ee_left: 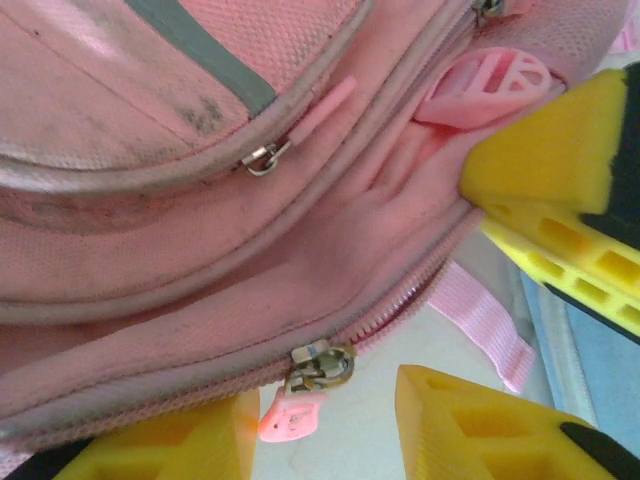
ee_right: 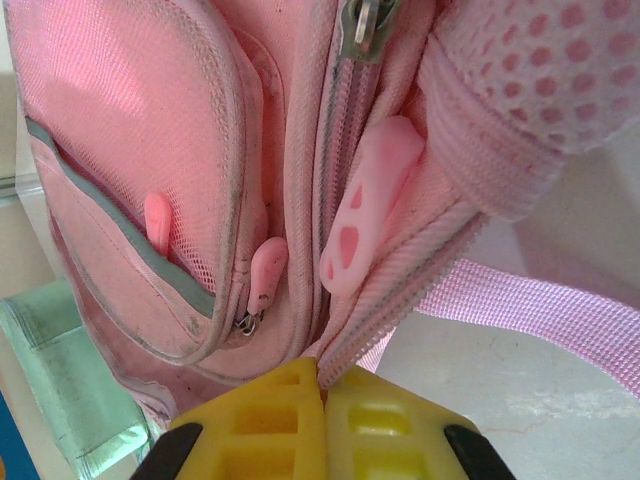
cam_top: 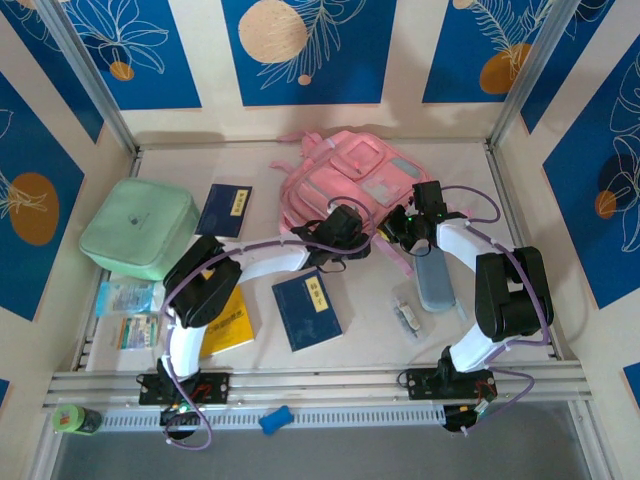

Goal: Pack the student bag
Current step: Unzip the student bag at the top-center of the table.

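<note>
Right hand (ee_right: 322,385) pinching student bag (ee_right: 130,120) seam, left hand (ee_left: 325,435) part-open astride zipper (ee_left: 320,365)

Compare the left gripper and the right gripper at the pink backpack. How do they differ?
The left gripper has its fingers apart, with a pink zip pull between them; the right gripper is shut. The left gripper seems to hold nothing, while the right gripper pinches fabric of the pink backpack beside a zipper. Both have yellow fingers and sit at the bag's near edge.
</note>
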Robot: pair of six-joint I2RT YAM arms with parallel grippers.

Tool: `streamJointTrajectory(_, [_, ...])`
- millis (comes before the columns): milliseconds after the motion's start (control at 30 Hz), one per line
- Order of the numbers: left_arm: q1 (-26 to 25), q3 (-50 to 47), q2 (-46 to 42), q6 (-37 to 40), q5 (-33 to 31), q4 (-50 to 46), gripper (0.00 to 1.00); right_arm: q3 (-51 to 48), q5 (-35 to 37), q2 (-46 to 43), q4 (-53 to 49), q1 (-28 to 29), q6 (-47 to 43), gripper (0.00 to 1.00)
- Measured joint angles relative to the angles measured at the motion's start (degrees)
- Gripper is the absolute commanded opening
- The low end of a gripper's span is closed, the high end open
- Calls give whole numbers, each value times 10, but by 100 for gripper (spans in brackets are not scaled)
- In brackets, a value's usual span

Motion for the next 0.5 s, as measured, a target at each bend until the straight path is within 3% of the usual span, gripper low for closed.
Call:
streamJointTrajectory(267, [0, 7, 1, -11, -28, -12, 10, 6, -3, 0, -7, 0, -4, 0])
streamJointTrajectory(500, [0, 5, -2, -3, -45, -30, 1, 17, -14, 0, -27, -7, -24, 0])
